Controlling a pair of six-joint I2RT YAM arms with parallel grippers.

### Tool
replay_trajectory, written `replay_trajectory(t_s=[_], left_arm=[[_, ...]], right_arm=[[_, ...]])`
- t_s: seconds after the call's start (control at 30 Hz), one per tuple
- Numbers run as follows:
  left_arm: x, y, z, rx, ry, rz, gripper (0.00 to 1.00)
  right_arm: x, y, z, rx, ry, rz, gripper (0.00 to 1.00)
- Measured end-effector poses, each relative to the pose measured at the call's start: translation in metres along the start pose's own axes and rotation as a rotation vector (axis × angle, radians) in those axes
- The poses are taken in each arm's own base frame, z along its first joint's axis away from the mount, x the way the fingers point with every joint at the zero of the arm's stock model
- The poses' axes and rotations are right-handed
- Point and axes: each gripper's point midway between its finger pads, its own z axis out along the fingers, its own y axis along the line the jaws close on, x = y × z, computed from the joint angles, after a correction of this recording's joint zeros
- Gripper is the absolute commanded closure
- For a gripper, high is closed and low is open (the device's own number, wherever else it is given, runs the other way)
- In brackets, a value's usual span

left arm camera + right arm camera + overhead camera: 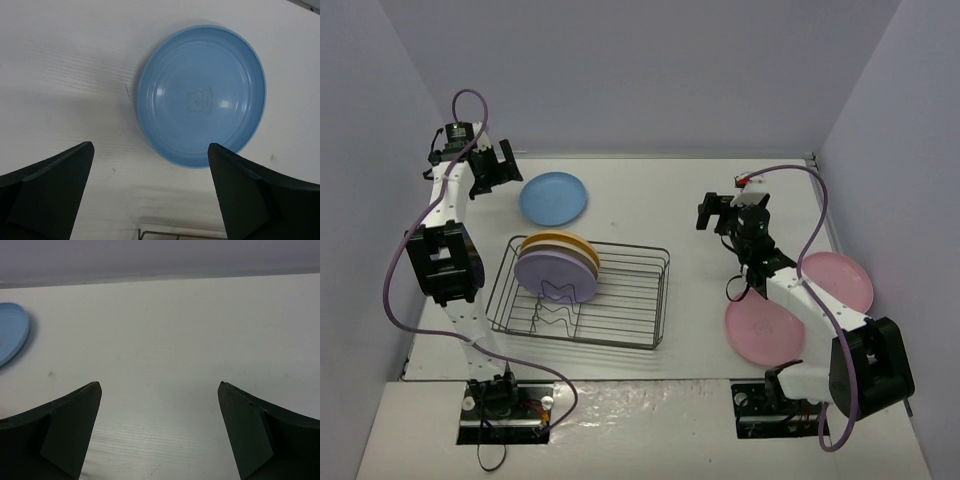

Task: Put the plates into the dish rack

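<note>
The wire dish rack (665, 290) holds a purple plate (555, 278) and a yellow-orange plate (560, 239) upright, while two pink plates (765, 330) lie flat by the right arm (810, 310). The blue plate (201, 95), glossy with a faint centre mark, lies flat just behind the rack, ahead of the left gripper (150, 145), jaws wide and empty; it should drop onto one rim and pinch only the lip. The right gripper (159, 384), equally spread, holds nothing.

My white table (650, 190) sat boxed in by pale lilac walls (640, 70) on the left, far and right. A glossier white strip (650, 430) ran along my near edge. There was a small dark speck (272, 157) on the far-left tabletop.
</note>
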Motion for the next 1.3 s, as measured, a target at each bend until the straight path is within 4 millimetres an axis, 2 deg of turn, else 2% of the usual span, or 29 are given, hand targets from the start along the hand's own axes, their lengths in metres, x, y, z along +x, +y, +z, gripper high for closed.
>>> replay_trajectory(t_s=[0.17,0.4,0.53,0.67,0.83,0.93,1.03,1.17,1.3], left_arm=[[0.002,0.017,0.019,-0.056,0.046,0.021,0.03],[-0.012,0.047,0.021,-0.047,0.035,-0.023,0.03],[-0.015,0.062,0.026,-0.046,0.017,-0.04,0.03],[-0.009,0.06,0.045,-0.003,0.031,-0.037,0.03],[0.015,0.056,0.078,0.069,0.101,-0.048,0.03],[0.027,0.053,0.094,0.107,0.139,-0.054,0.03],[0.027,0.05,0.101,0.139,0.141,-0.046,0.03],[0.02,0.044,0.1,0.16,0.128,-0.018,0.03],[0.026,0.041,0.106,0.132,0.151,0.042,0.03]], right_arm=[[-0.004,0.005,0.001,-0.027,-0.023,0.008,0.0],[-0.001,0.005,0.005,-0.026,-0.018,-0.004,0.0],[-0.004,0.008,0.014,-0.019,0.021,-0.027,0.0],[-0.025,0.015,0.02,-0.009,0.031,-0.036,0.0],[-0.047,0.031,0.016,0.017,0.01,-0.059,0.0],[-0.049,0.046,0.011,0.02,0.015,-0.09,0.0],[-0.048,0.057,0.008,0.018,0.025,-0.109,0.0],[-0.046,0.057,0.011,0.042,0.037,-0.126,0.0],[-0.038,0.054,0.013,0.063,0.056,-0.141,0.0]])
